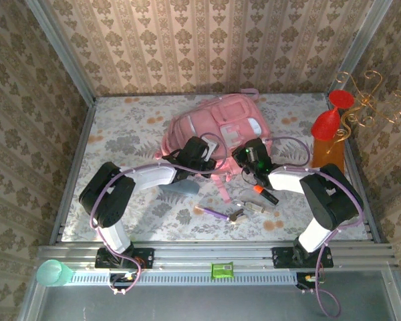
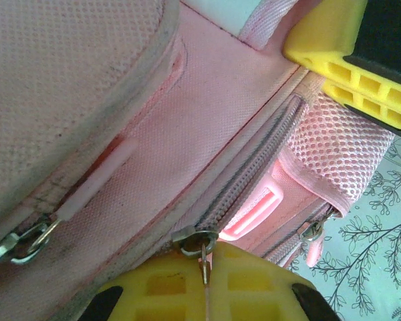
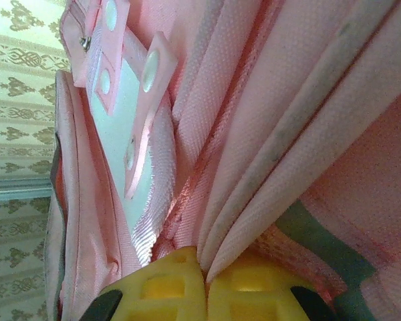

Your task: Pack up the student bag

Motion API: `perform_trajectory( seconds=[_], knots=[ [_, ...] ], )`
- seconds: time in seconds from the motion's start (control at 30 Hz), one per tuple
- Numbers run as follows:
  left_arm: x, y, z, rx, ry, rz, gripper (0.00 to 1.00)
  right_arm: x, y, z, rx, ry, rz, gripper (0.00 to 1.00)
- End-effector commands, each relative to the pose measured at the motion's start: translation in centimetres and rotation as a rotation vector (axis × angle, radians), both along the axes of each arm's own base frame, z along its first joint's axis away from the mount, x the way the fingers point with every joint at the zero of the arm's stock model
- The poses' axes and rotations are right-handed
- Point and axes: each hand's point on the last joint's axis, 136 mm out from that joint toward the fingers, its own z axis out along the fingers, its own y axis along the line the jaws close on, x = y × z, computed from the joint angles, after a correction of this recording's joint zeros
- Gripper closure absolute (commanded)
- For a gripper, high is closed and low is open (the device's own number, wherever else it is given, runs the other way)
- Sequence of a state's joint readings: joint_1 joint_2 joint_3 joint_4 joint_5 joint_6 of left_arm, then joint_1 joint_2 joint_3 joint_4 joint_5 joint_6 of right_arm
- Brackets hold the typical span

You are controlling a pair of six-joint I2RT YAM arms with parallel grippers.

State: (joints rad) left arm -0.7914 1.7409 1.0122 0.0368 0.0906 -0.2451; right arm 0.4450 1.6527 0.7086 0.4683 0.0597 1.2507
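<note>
The student bag (image 1: 217, 124), a soft pink backpack, lies at the back middle of the table. My left gripper (image 1: 212, 148) is at its near edge. In the left wrist view this gripper (image 2: 206, 271) is shut on the thin metal pull (image 2: 204, 259) of a zipper slider (image 2: 195, 239), with the zip closed beyond it. My right gripper (image 1: 244, 155) is at the bag's near right side. In the right wrist view it (image 3: 206, 275) is shut on a fold of pink bag fabric (image 3: 254, 200). One yellow finger of the right gripper (image 2: 341, 60) shows beside the bag's mesh pocket (image 2: 341, 150).
On the floral cloth in front of the bag lie a grey-blue pouch (image 1: 180, 189), a purple pen (image 1: 212, 212), an orange-and-black marker (image 1: 266, 194) and small metal items (image 1: 240, 214). Red glasses (image 1: 331, 117) stand on an orange box (image 1: 327, 155) at the right. A teal cup (image 1: 53, 273) sits by the rail.
</note>
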Motion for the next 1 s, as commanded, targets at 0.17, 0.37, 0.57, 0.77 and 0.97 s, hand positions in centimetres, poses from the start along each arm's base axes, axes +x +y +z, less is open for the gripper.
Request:
perform_trajectory(
  seconds=[0.17, 0.37, 0.57, 0.77, 0.97],
  knots=[
    [0.0, -3.4, 1.5, -0.075, -0.020, -0.079, 1.00, -0.3, 1.8, 0.3, 0.012, -0.049, -0.021, 1.00],
    [-0.5, -4.7, 2.3, -0.149, 0.011, -0.101, 1.00, -1.0, 2.2, 0.6, 0.012, -0.063, -0.026, 1.00],
    [-0.5, -6.0, 5.0, -0.266, 0.019, -0.103, 1.00, -2.2, 3.2, 0.1, 0.009, -0.073, -0.036, 1.00],
    [0.1, -6.1, 4.8, -0.248, 0.014, -0.087, 1.00, -2.6, 3.3, -0.5, 0.014, -0.075, -0.047, 1.00],
    [1.1, -1.5, 1.9, -0.010, -0.025, 0.022, 1.00, -2.9, -0.2, -0.9, -0.097, -0.067, -0.114, 1.00]
  ],
)
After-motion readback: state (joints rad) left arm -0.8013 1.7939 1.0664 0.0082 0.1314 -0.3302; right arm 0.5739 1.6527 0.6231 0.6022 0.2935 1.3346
